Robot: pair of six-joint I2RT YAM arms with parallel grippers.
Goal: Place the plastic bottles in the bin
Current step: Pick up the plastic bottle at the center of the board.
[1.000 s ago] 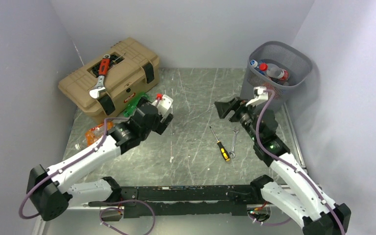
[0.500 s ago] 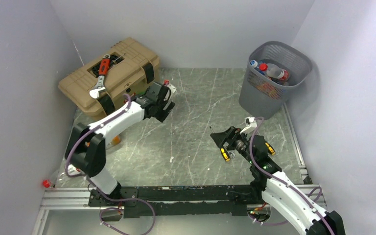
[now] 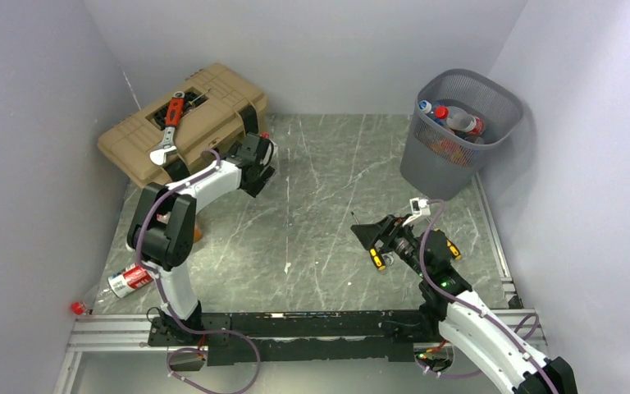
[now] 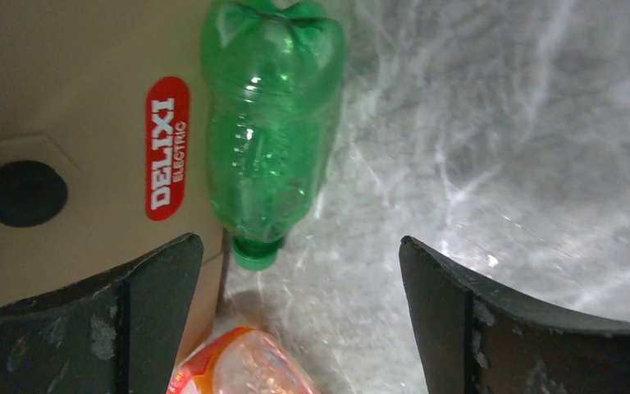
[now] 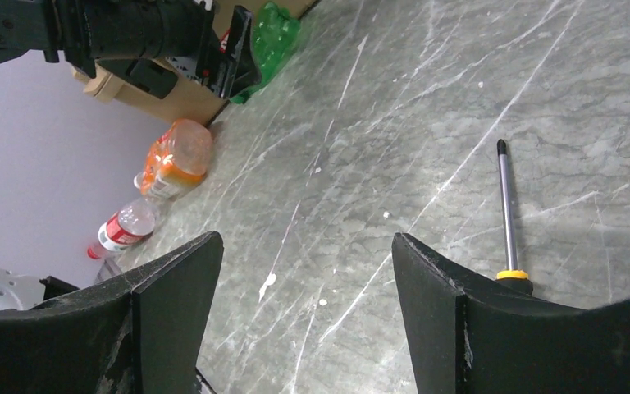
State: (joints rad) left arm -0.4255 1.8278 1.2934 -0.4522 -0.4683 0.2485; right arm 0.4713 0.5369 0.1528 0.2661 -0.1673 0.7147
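Red-capped bottle (image 3: 76,308), clear, lying at 8 o'clock by the near-left corner of the tabletop (image 3: 328,164). Its red label just inward of the cap, also at 8 o'clock. Orange bottle (image 5: 176,160) farther in at 9 o'clock, on its side, mostly hidden behind the left arm from above. Tan toolbox (image 3: 205,107) at 10 to 11 o'clock, latched shut, with a red-handled wrench (image 3: 168,131) flat on its lid. Green bottle (image 4: 272,139) lying along the toolbox's front wall, just beside it, cap toward the orange bottle, near it but apart. Left fingers (image 4: 143,304) spread wide and empty, hanging over the green bottle's cap end, one above the toolbox's edge, the other above bare tabletop. Right fingers (image 5: 168,295) at 5 o'clock, likewise apart with nothing between, low over the tabletop and pointing toward 10 o'clock. Screwdriver (image 5: 504,205) lying beside the right-hand one, shaft pointing away, yellow band of its handle at the finger's edge. Bin (image 3: 435,164) upright at 1 o'clock in the far-right corner, well apart from both arms, already holding several bottles (image 3: 459,121), red caps visible inside.
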